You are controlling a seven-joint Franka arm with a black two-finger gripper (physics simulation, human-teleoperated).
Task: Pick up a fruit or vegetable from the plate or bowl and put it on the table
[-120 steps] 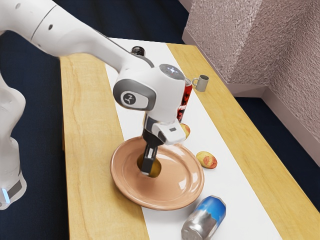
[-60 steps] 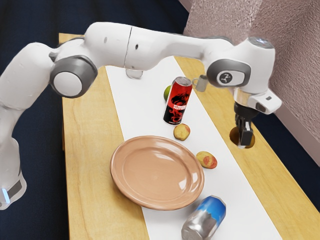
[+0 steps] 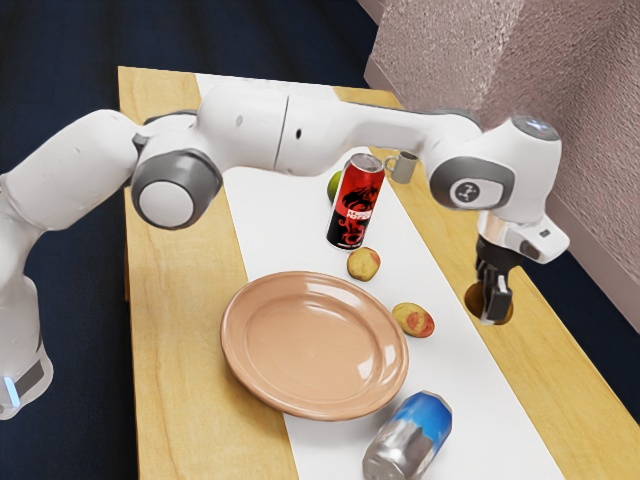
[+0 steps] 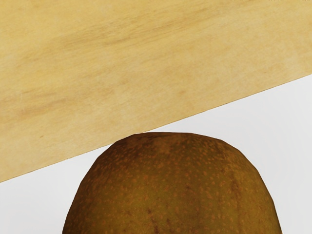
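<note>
Round tan plate (image 3: 300, 345) at lower centre, exterior view. Yellow-red oval fruit (image 3: 413, 320) just beside its right rim; blue-silver cylindrical can (image 3: 410, 437) at its lower right; red-black cylindrical can (image 3: 357, 202) above.

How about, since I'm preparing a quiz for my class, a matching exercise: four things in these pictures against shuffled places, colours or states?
1. Brown fruit
2. Plate
3. Blue-and-silver can
4. Mug

A. Lying on its side
B. Grey, with a handle
C. Gripped between the jaws
D. Round, pinkish tan, with a broad rim

Right pairs: 1-C, 2-D, 3-A, 4-B
</note>
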